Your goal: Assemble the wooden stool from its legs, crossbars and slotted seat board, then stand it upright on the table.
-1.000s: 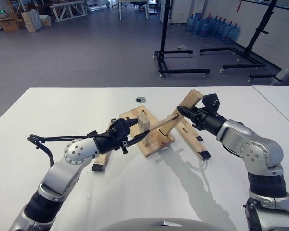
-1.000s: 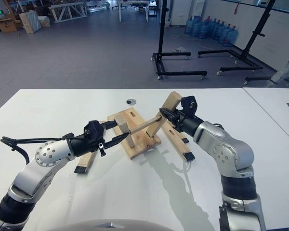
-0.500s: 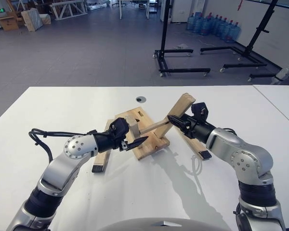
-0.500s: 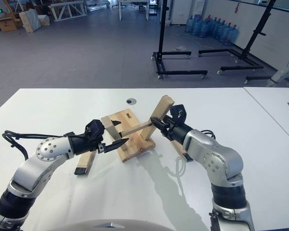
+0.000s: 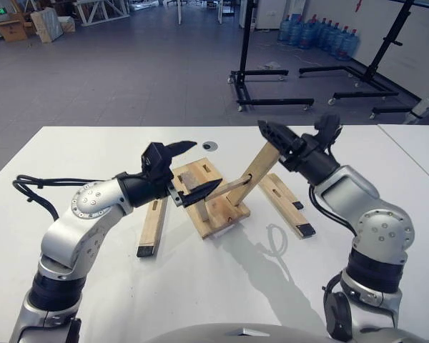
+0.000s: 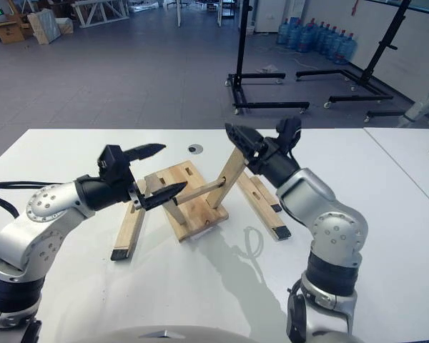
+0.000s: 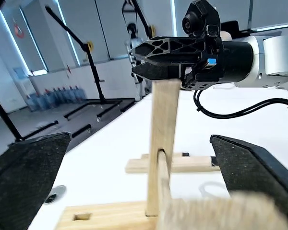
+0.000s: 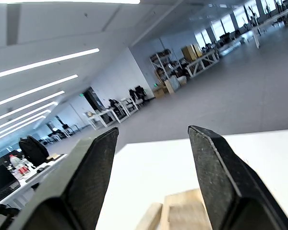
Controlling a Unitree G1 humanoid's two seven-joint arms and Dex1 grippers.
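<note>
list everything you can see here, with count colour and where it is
seat board: 1, pale wood, slotted, flat at mid table
standing legs: 2, pale wood, leaning, lower ends at the board
crossbar: 1, pale wood, running from the right standing leg toward the left gripper
left lying leg: 1, pale wood with black tip, flat, left of the board
right lying leg piece: pale wood with black tips, flat, right of the board; count unclear
table: 1, white
grommet hole: 1, grey, far side of table
metal stands: several, black, floor behind
water bottles: a row, blue, back right
left gripper: black, open, above the board's left part
right gripper: black, open, at the right standing leg's top
</note>
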